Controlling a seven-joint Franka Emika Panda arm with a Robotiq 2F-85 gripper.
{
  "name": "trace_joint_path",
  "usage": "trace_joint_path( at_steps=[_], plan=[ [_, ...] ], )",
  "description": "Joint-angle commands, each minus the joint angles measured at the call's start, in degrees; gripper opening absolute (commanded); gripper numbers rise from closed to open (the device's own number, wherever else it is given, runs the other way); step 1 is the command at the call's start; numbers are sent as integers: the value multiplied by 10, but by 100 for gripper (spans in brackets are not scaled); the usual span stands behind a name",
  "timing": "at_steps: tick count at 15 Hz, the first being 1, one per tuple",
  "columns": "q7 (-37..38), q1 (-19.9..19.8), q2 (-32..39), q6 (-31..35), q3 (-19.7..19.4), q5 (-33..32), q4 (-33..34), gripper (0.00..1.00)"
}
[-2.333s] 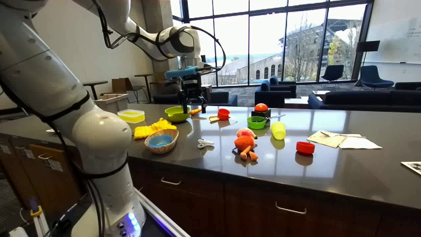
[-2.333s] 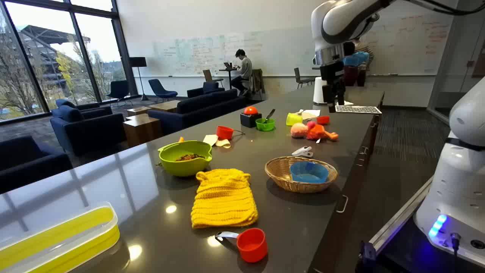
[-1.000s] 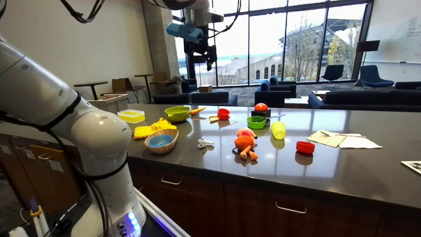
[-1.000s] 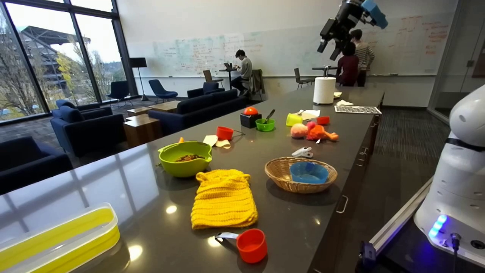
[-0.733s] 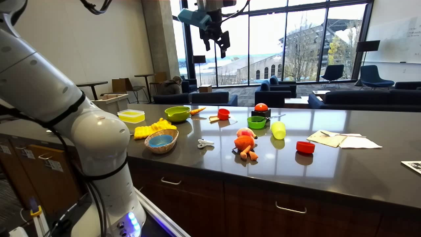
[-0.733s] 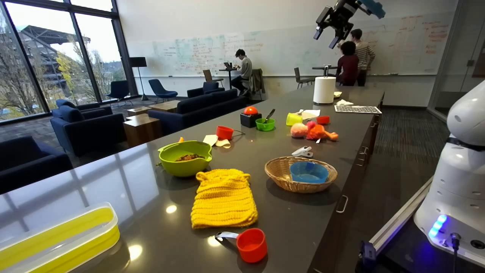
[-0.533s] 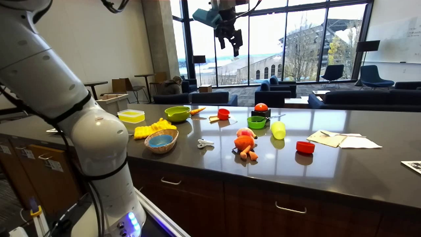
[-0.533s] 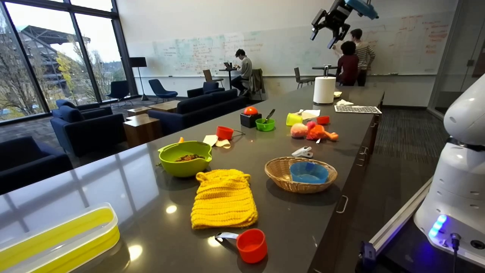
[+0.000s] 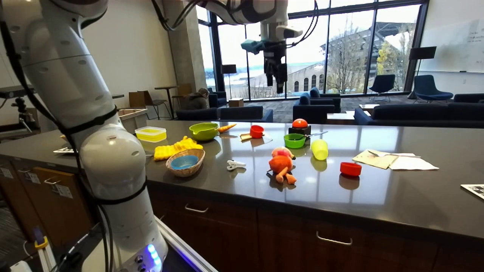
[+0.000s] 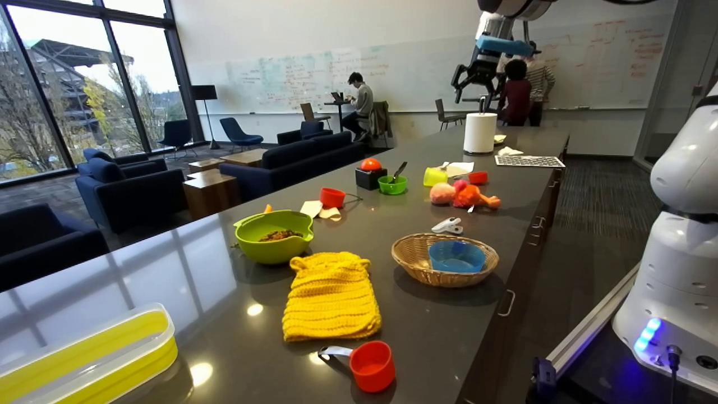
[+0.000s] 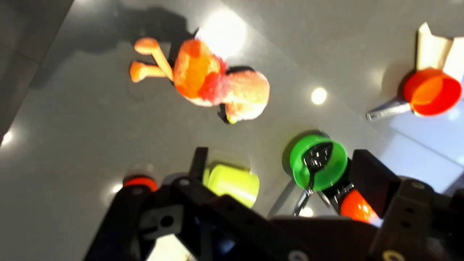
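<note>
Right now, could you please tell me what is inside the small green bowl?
A spoon rests with its black head inside the small green bowl; the patch beneath that head is hidden.

End effector (image 9: 275,87) high above counter (image 9: 408,196); yellow cup (image 9: 320,150) near green bowl (image 9: 295,143), orange plush (image 9: 281,165).

Plush toy (image 11: 194,74) orange, head (image 11: 248,90) prob. pinkish (glare), bowl (image 11: 298,168) grn, cup (image 11: 233,183) yel., end effector (image 11: 281,156) blk

Upright green bowl (image 11: 331,175) on the counter (image 11: 90,141), black spoon (image 11: 320,155) inside
</note>
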Motion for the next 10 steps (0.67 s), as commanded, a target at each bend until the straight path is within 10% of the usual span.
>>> trace_joint_path(
  at_steps=[1,10],
  plan=[
    [18,12,3,-67,31,-16,-44,100],
    [-20,52,1,-307,79,-21,-138,100]
  ],
)
